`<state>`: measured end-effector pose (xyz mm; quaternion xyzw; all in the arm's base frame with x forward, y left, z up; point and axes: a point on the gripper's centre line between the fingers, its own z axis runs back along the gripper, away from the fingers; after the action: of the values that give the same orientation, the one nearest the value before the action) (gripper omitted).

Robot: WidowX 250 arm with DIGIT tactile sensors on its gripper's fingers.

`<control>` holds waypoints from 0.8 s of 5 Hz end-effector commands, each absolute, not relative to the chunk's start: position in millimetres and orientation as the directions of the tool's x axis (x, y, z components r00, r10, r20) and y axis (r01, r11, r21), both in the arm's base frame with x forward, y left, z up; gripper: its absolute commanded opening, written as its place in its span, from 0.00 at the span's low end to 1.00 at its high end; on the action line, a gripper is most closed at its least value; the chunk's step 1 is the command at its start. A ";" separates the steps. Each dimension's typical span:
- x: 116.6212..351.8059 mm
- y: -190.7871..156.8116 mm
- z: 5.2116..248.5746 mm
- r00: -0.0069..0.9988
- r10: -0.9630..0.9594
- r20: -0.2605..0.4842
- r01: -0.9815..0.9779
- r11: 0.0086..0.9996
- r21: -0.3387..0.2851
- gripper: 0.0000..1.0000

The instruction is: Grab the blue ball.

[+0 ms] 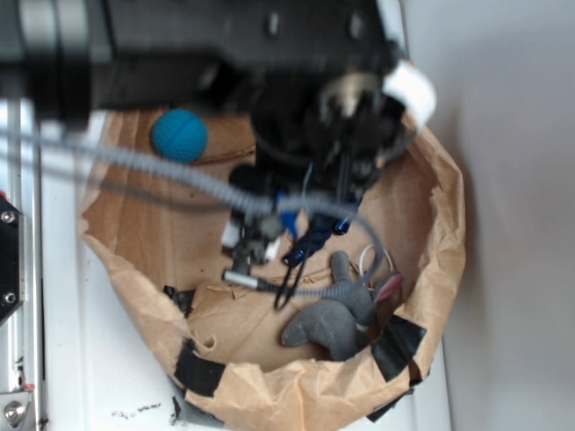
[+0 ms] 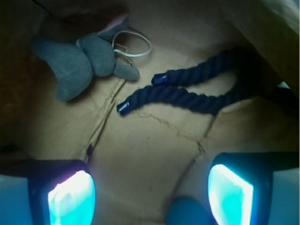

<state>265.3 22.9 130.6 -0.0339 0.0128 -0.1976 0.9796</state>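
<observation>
The blue ball (image 1: pixel 180 135) is small, round and teal, lying at the far left of the brown paper basin (image 1: pixel 269 388). In the wrist view only the top of the ball (image 2: pixel 188 213) shows at the bottom edge, close to the right finger (image 2: pixel 232 197). My gripper (image 2: pixel 150 187) is open, its two glowing cyan pads wide apart over bare paper with nothing held between them. In the exterior view the gripper (image 1: pixel 269 184) is a dark blur hanging over the middle of the basin, to the right of the ball and apart from it.
A dark navy twisted rope (image 2: pixel 187 96) lies ahead of the fingers, with a grey plush toy (image 2: pixel 77 61) and a white loop (image 2: pixel 136 44) beyond it. The plush toy (image 1: pixel 337 314) sits near the basin's taped front wall (image 1: pixel 400 346). A grey cable (image 1: pixel 162 171) crosses the basin.
</observation>
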 end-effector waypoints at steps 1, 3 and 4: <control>241.3 44.4 135.3 0.886 -0.461 0.048 0.461 0.887 0.014 1.00; 235.3 48.7 75.7 0.877 -0.480 -0.007 0.476 0.867 0.148 1.00; 242.8 52.3 58.4 0.888 -0.458 -0.030 0.456 0.872 0.178 1.00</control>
<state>239.5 56.8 49.8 0.0855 0.0087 -0.2296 0.9695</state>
